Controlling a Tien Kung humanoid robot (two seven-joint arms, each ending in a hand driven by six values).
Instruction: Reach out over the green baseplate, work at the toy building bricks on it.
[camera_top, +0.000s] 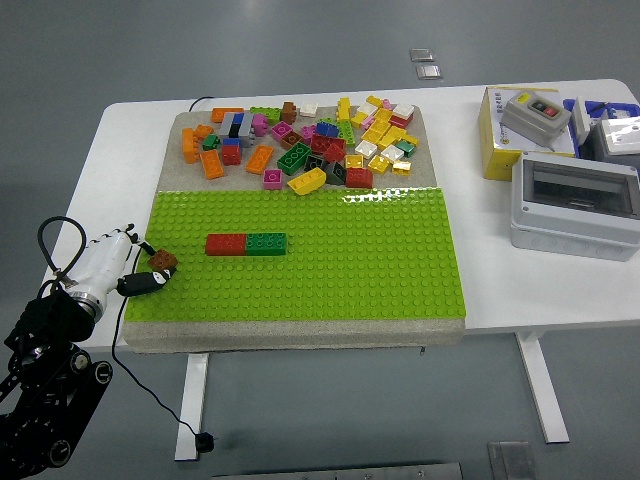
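The green baseplate (330, 250) lies on the near half of a grey board. On its left part a red brick (225, 244) and a green brick (266, 243) sit joined end to end in a row. My left hand (140, 272) is at the baseplate's left edge, its fingers shut on a small brown brick (164, 262) held just over the plate. A heap of loose bricks (310, 140) in several colours covers the bare far half of the board. My right arm is out of view.
A yellow box with a grey switch unit (527, 125) and a grey enclosure with a clear lid (573, 205) stand at the table's right. A black cable (60, 245) loops by my left wrist. The white table (130, 150) shows left of the board.
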